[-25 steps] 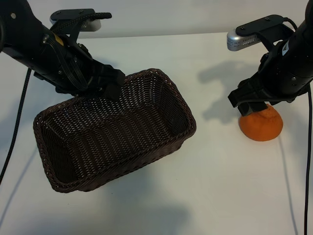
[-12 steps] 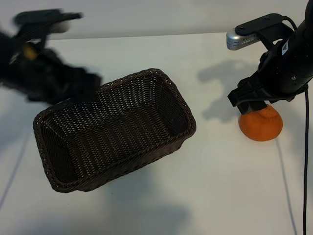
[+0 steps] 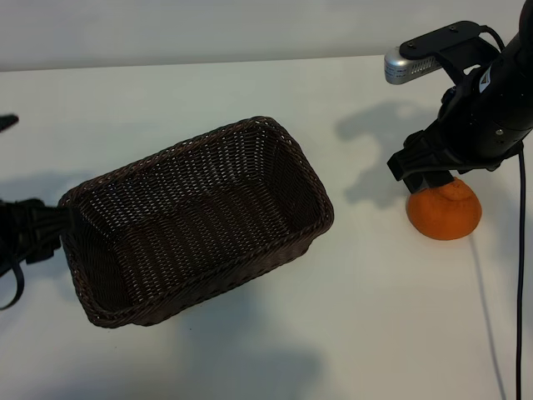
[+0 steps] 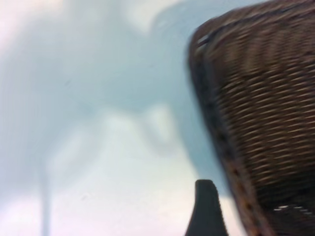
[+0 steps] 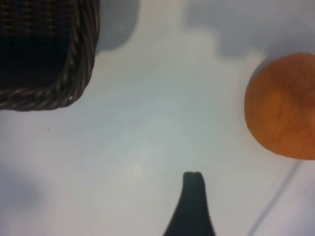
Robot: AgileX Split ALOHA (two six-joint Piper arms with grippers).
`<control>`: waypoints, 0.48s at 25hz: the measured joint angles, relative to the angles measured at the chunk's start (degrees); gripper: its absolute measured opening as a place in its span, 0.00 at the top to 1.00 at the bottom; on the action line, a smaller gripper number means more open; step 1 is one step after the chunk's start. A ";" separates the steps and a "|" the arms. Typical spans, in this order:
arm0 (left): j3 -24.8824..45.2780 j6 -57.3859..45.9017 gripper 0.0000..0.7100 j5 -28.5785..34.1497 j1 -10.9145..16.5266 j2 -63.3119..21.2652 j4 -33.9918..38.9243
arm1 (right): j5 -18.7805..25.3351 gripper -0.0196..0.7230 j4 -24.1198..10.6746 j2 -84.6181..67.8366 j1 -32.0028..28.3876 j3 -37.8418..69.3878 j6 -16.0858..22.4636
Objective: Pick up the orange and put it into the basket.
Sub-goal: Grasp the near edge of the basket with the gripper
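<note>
Over on the right side of the flat white table (image 3: 358, 333): a small round bright-orange citrus fruit (image 3: 445, 215). Sits on the surface, outside the rectangular dark-brown woven wicker basket (image 3: 193, 143) and well apart from it. Right above that orange, at its far-left shoulder: the black right gripper (image 3: 430, 185). Points steeply down, claw released and spread wide, clamped on nothing. Hard to say from outside whether touching the peel or just over it. From the right wrist: one dark fingertip (image 5: 193, 196) over bare table, the orange (image 5: 283, 105) off to one side of it, a braided corner of the basket (image 5: 74, 93) farther away. Centre-left now: the basket, lying diagonally, one short end toward the near left, the other toward the far right, braided rim up and sides sloping. At the far left edge: the black left gripper (image 3: 33, 229), raised beside the basket's left end, outside the rim. Fingers parted, grasping nothing. From the left wrist, all blurred: one dark fingertip (image 4: 205, 206) just beside the basket's woven outer wall (image 4: 261, 98); touching or not, cannot tell. Down the right edge, a thin black cable (image 3: 521, 250).
</note>
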 joint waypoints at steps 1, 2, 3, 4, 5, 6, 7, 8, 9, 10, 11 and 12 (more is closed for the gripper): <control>1.04 -2.28 0.25 -0.54 0.00 0.26 1.14 | -0.02 0.20 -0.04 0.00 0.00 0.00 0.00; 1.81 -4.25 0.24 -1.59 0.00 0.67 1.90 | -0.02 0.20 -0.04 0.05 0.00 0.00 -0.04; 2.34 -6.27 0.24 -2.81 0.00 1.33 2.71 | -0.02 0.20 -0.04 0.05 0.00 0.00 -0.04; 2.61 -7.86 0.23 -3.87 0.00 2.07 3.20 | -0.02 0.20 -0.04 0.05 0.00 0.00 -0.04; 2.88 -8.82 0.22 -5.06 0.00 3.03 3.40 | -0.02 0.20 -0.04 0.05 0.00 0.00 -0.12; 2.87 -9.54 0.22 -5.82 0.00 4.17 3.40 | -0.02 0.20 -0.04 0.05 0.00 0.00 -0.11; 2.87 -10.08 0.22 -6.82 0.00 5.46 3.40 | -0.02 0.20 0.02 0.05 0.00 0.00 -0.25; 2.87 -10.35 0.22 -7.46 0.00 6.60 3.31 | -0.02 0.20 0.02 0.05 0.00 0.00 -0.36; 2.87 -10.55 0.22 -8.20 0.00 8.01 2.89 | -0.02 0.20 0.07 0.05 0.00 0.00 -0.50; 2.87 -10.68 0.22 -8.81 0.00 9.34 2.35 | -0.02 0.20 0.07 0.05 0.00 0.00 -0.50; 2.87 -10.75 0.21 -9.21 0.00 10.36 1.82 | -0.02 0.20 0.18 0.05 0.00 0.00 -0.54; 2.87 -10.77 0.21 -9.48 0.00 11.48 1.29 | -0.02 0.20 0.18 0.05 0.00 0.00 -0.54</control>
